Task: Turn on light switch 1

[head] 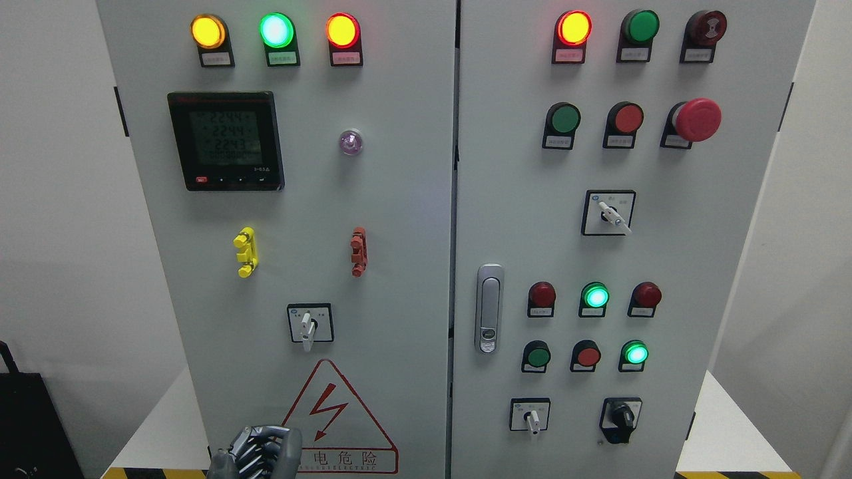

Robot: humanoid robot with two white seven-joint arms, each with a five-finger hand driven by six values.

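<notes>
While the left hand shows only at the bottom edge, left of the middle, its dark metal fingers are curled together and hold nothing. It sits low in front of the left door of a grey cabinet, just beside the red warning triangle and well below every control on that door.

Nothing visible marks which control is switch 1. The nearest turn switch is on the left door above the triangle, set in a square black frame; its white handle has its long axis upright and points straight down. Between the hand and this switch lie only bare door and the triangle's upper corner.

Higher on the same door are a yellow clip, a red clip, a small purple lamp, a black meter with a lit display, and a top row of three lit lamps: amber, green and red-rimmed amber.

On the right door a metal latch stands near the seam. A second white-handled switch points down to the right, a third points down, and a black knob sits beside it. A big red mushroom button sticks out near the top right.
</notes>
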